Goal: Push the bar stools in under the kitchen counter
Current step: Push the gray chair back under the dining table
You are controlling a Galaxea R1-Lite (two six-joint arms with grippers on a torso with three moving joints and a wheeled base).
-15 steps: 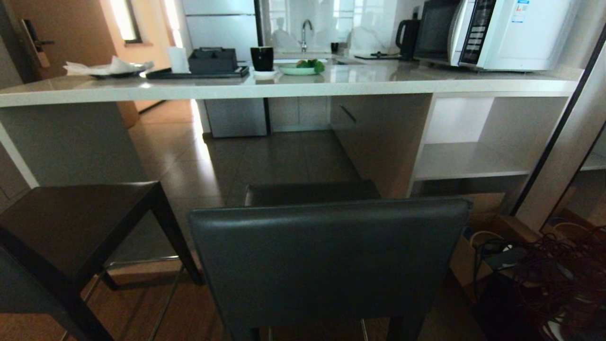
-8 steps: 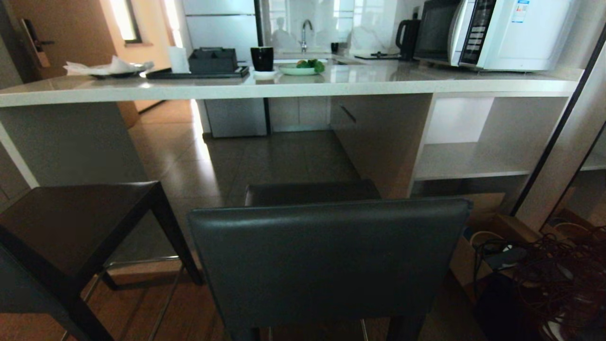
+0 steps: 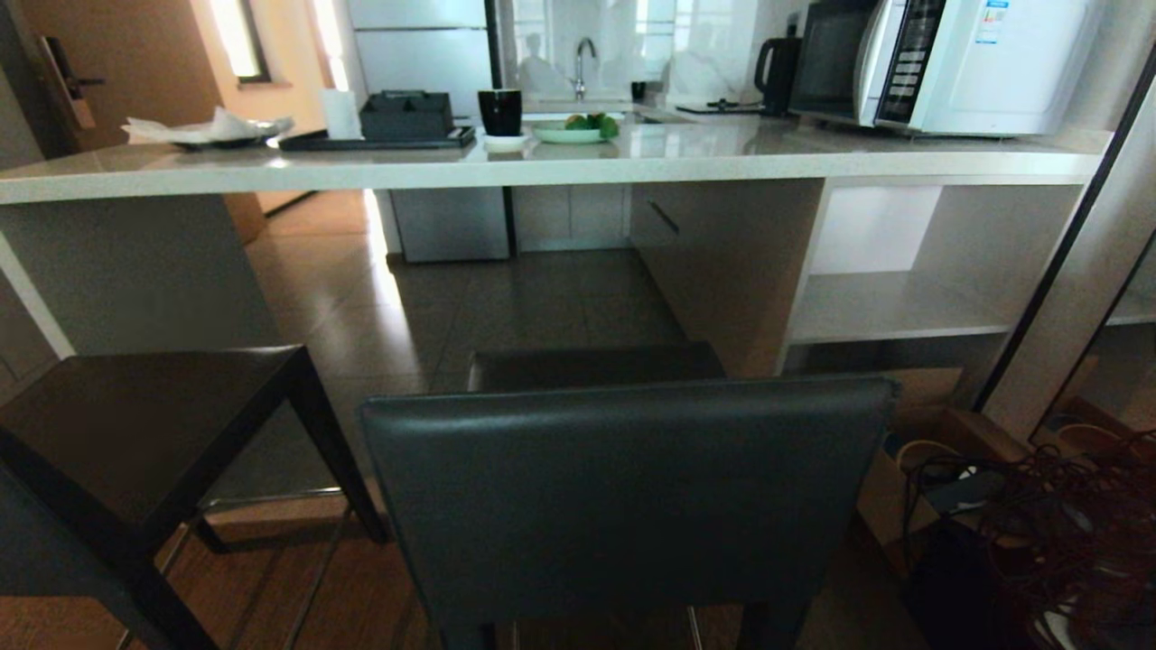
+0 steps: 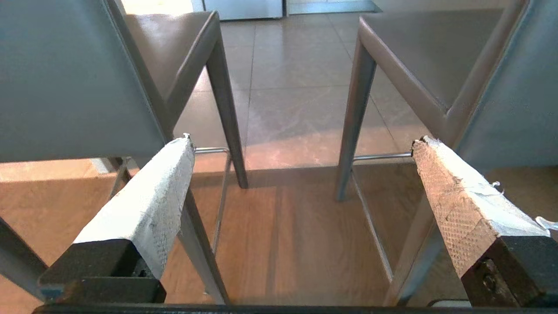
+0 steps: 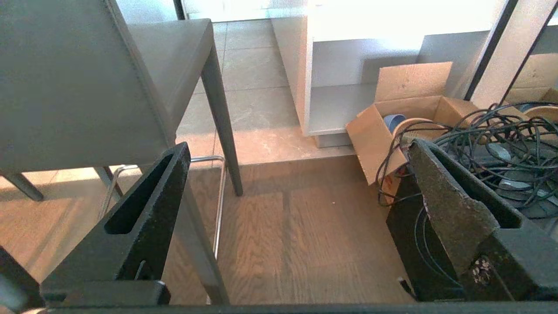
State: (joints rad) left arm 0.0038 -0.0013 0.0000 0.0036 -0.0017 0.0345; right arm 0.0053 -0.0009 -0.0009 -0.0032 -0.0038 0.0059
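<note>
**Backlit head view, brighter wrists**

I see strong daylight from the far window (image 3: pixel 237 41), glare along the kitchen counter (image 3: pixel 542 162), near stool backrest (image 3: pixel 623 496) dim and soft. Edges bow. Wrist views brighter; shelf unit (image 5: pixel 348 48) blown out.

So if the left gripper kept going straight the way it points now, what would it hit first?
Probably nothing on either stool: the open left gripper points almost level through the gap between the two dark grey leather bar stools, toward the kitchen beyond. Depth is unclear.
</note>
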